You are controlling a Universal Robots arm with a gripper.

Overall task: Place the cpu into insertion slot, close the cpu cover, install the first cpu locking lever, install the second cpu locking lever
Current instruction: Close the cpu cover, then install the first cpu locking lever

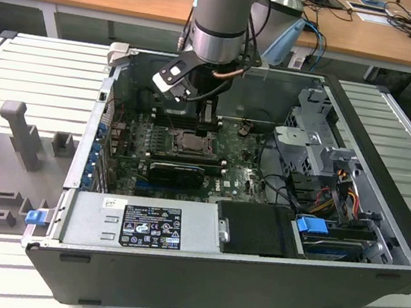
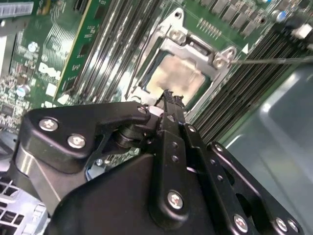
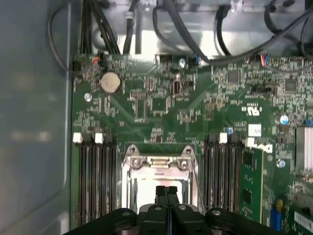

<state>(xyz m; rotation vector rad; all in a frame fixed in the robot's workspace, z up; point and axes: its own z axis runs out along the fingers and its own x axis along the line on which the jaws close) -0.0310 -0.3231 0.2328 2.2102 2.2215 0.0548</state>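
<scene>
The cpu (image 2: 178, 78) lies flat in the insertion slot (image 1: 190, 143), pale tan-silver. The silvery cpu cover (image 2: 168, 39) rests down around it, its cut-out showing the chip; the first wrist view shows the cover (image 3: 156, 161) too. A thin metal lever rod (image 2: 274, 60) sticks out from a socket corner across the memory slots. My gripper (image 2: 168, 94) hangs just above the chip, fingers pressed together with nothing between them. It appears in the first wrist view (image 3: 166, 188) and the exterior view (image 1: 206, 120).
Long black memory slots (image 3: 95, 181) flank the socket on both sides. A black card (image 1: 176, 171) lies just in front of it, and a grey power supply (image 1: 142, 222) beyond that. Cables and a drive cage (image 1: 315, 139) fill the exterior view's right. The grey case wall (image 3: 34, 122) stands close.
</scene>
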